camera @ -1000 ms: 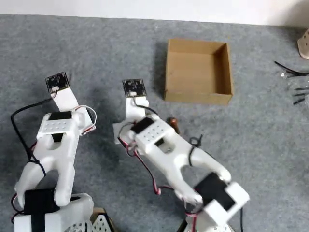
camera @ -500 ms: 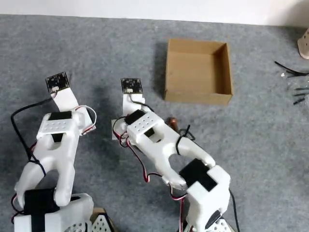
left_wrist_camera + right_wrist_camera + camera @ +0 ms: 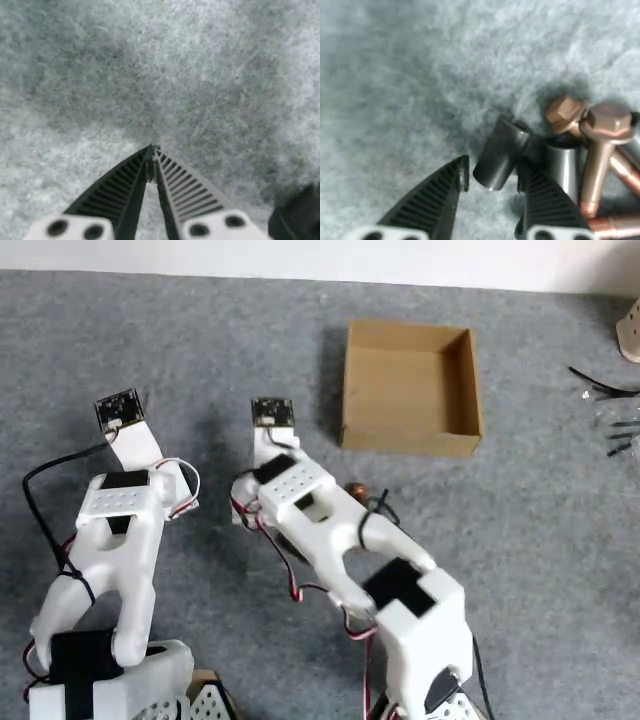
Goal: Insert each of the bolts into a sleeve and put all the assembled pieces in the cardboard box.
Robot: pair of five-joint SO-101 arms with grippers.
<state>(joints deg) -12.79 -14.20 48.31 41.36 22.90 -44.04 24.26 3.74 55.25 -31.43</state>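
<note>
My right gripper (image 3: 493, 172) is open and low over the grey carpet, with a dark sleeve (image 3: 501, 152) lying tilted between its fingertips. A second sleeve (image 3: 562, 162) lies just beyond one finger. Copper bolts (image 3: 610, 122) are heaped beside it, hex heads up. From above, the right arm (image 3: 300, 500) covers most of the pile, and one bolt (image 3: 355, 489) peeks out beside it. The cardboard box (image 3: 405, 440) stands open behind the pile. My left gripper (image 3: 151, 149) is shut on nothing above bare carpet, and the left arm (image 3: 125, 505) is at the left.
Black ties and wires (image 3: 610, 410) lie at the right edge of the carpet, with a pale object (image 3: 630, 330) in the far right corner. Open carpet stretches between the two arms and in front of the box.
The right arm's base and elbow have swung left, and its wrist has edged slightly away from the base. The left arm has not moved.
</note>
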